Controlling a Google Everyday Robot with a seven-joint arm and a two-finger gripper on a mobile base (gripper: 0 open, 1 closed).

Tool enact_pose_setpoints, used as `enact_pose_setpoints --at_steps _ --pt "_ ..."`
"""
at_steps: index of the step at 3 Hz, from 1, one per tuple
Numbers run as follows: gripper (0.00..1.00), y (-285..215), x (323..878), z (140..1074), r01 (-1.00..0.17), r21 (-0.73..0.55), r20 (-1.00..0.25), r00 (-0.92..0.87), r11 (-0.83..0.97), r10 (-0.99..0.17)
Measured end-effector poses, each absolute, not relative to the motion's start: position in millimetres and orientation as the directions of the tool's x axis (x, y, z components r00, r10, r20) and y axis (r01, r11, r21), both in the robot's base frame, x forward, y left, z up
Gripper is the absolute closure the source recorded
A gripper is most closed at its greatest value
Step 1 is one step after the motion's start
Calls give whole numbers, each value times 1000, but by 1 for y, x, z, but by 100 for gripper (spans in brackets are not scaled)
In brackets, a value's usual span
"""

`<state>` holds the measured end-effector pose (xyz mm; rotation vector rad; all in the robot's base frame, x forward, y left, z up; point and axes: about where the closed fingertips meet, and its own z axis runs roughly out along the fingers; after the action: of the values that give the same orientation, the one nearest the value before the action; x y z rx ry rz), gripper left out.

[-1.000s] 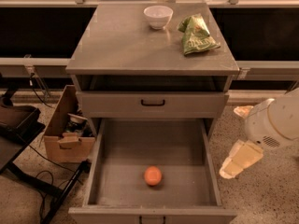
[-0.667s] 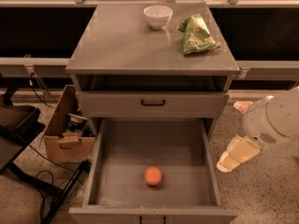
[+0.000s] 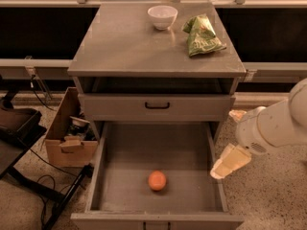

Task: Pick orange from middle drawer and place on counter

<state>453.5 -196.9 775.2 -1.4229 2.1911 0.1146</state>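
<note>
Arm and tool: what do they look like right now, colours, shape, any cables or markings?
The arm is smooth white, built of fat rounded segments that end in a bulbous joint with a small dark mark on it. The tool, just outside the right wall of the open drawer, has two pale cream, flat, wedge-like fingers. No cables, sleeves or lettering show.

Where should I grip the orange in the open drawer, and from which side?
Grip the orange across its widest middle, straight down from above. It is round, so any opposite sides work, and it lies alone on the flat bottom of the middle drawer, whose upright walls would likely block a sideways approach. The gripper hangs beside the drawer's right wall.
</note>
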Motion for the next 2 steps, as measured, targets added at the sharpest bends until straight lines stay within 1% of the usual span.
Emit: enact_pose_setpoints --at_steps 2 --pt "0 -116 495 634 -892 -99 -598 -301 440 -743"
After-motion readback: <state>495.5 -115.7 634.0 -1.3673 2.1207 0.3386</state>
